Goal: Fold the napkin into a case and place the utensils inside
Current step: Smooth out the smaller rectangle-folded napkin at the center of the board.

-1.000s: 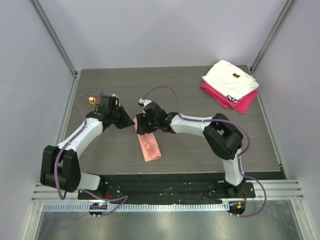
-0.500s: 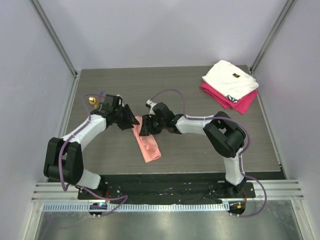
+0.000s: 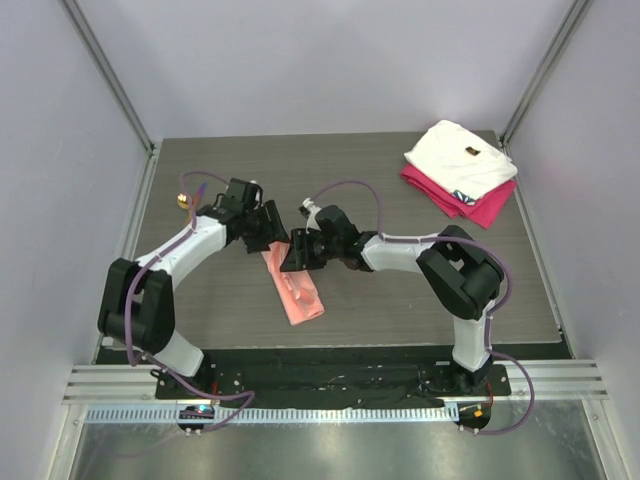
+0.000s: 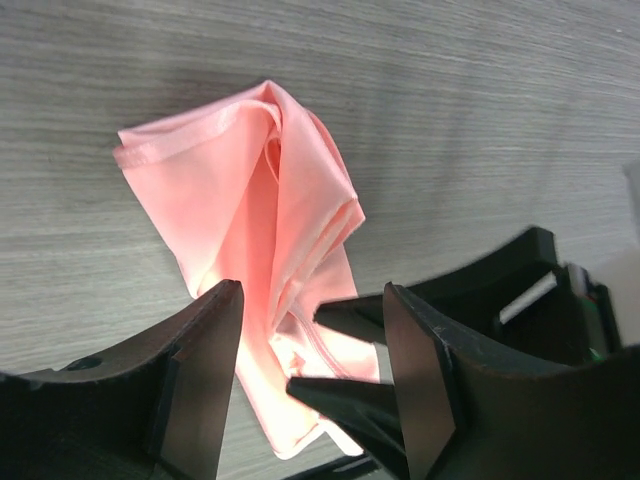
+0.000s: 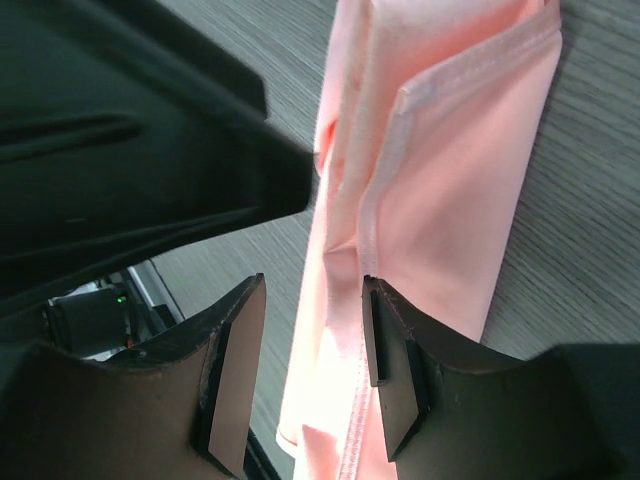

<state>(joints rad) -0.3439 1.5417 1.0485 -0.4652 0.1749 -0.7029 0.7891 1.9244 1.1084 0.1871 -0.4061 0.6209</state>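
The salmon-pink napkin (image 3: 296, 288) lies folded into a narrow crumpled strip on the grey table, also seen in the left wrist view (image 4: 262, 190) and the right wrist view (image 5: 440, 170). My left gripper (image 3: 272, 238) hovers open over its far end (image 4: 310, 370), nothing between its fingers. My right gripper (image 3: 294, 256) meets it from the right, jaws apart over the strip's hemmed edge (image 5: 312, 370), with no cloth pinched. The utensils (image 3: 182, 200) lie at the table's far left behind the left arm; a gold bowl and a blue and orange handle show.
A folded white cloth (image 3: 460, 155) rests on a folded magenta cloth (image 3: 482, 208) at the back right corner. Metal frame posts and pale walls border the table on the left, right and back. The black base plate (image 3: 330, 375) runs along the near edge.
The left gripper went from shut to open, letting go of the napkin's far end, and moved right. The right gripper shifted slightly right, its opening unchanged.
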